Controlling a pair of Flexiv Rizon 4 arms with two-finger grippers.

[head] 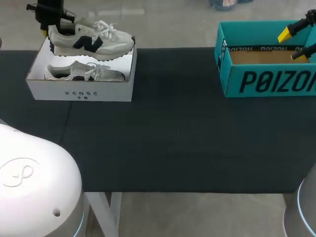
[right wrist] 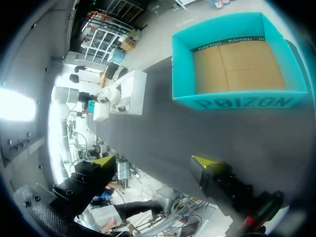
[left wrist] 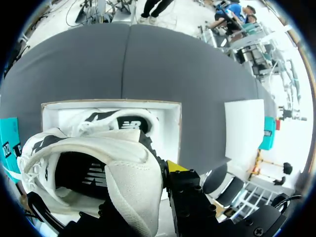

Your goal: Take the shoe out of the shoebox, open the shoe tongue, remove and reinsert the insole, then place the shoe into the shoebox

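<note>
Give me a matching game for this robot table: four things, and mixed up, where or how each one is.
Things:
1. upper sneaker
2. lower sneaker
3. teal box
4. right gripper

Place or state:
a. lying in the white shoebox
b. open, at the teal box
c. held up by the left gripper
d. empty

Pairs: 1-c, 2-a, 3-d, 4-b.
</note>
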